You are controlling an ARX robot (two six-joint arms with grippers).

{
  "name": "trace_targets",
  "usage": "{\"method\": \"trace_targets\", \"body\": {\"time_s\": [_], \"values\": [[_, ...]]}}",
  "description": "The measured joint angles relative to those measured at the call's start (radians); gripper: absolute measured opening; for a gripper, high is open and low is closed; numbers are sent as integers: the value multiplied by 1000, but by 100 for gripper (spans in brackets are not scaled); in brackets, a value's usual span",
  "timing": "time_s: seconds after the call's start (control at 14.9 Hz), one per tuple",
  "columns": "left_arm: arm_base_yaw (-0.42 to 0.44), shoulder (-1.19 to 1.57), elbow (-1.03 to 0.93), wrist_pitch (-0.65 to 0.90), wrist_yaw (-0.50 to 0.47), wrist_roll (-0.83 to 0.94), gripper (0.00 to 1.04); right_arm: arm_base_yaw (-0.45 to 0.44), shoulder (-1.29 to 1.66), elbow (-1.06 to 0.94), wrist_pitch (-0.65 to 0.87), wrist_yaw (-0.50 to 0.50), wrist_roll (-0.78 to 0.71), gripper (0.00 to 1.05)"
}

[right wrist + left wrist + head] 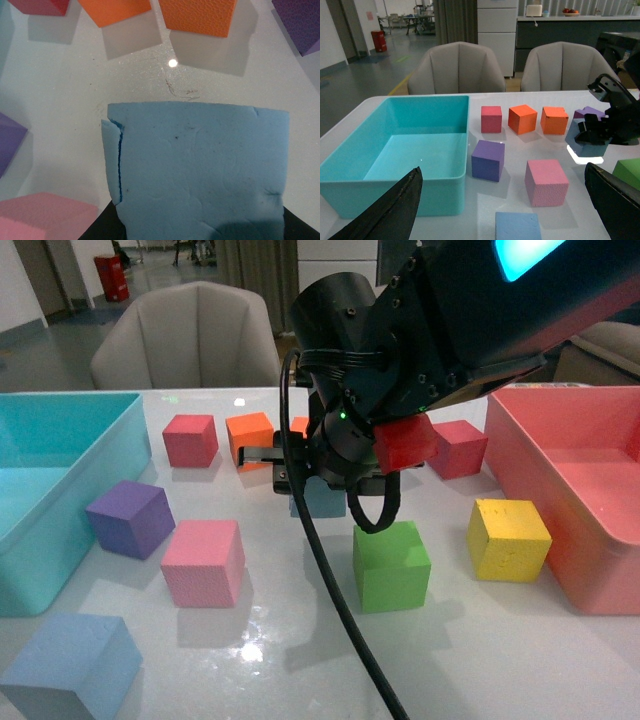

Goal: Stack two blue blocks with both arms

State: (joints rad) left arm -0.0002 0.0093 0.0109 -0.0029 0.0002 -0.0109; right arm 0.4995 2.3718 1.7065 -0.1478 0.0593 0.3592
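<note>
Obs: right gripper (594, 132) was clamped on a blue block (200, 170), mid-table just behind the green cube (391, 565); the foam creased, so judged light and soft, grip flat opposite faces gently. Second blue block (68, 665) sat front left; left gripper (502, 167) spread wide, empty

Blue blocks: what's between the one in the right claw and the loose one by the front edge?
The pink cube sits between the held blue block and the loose blue block, touching neither. Front and left wrist views both show it.
</note>
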Motion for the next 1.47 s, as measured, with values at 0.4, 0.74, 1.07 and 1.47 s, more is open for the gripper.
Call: {"method": "trace_targets", "body": {"time_s": [0.4,0.74,1.07,1.47], "values": [[0,0,0,0,0,0,98,6,99,141,-115,0,80,43],[0,0,0,0,0,0,98,13,134,184,-179,26,113,43],[0,0,0,0,0,0,98,12,149,196,-190,35,116,43],[0,0,0,0,0,0,98,13,143,188,-168,31,116,86]]}}
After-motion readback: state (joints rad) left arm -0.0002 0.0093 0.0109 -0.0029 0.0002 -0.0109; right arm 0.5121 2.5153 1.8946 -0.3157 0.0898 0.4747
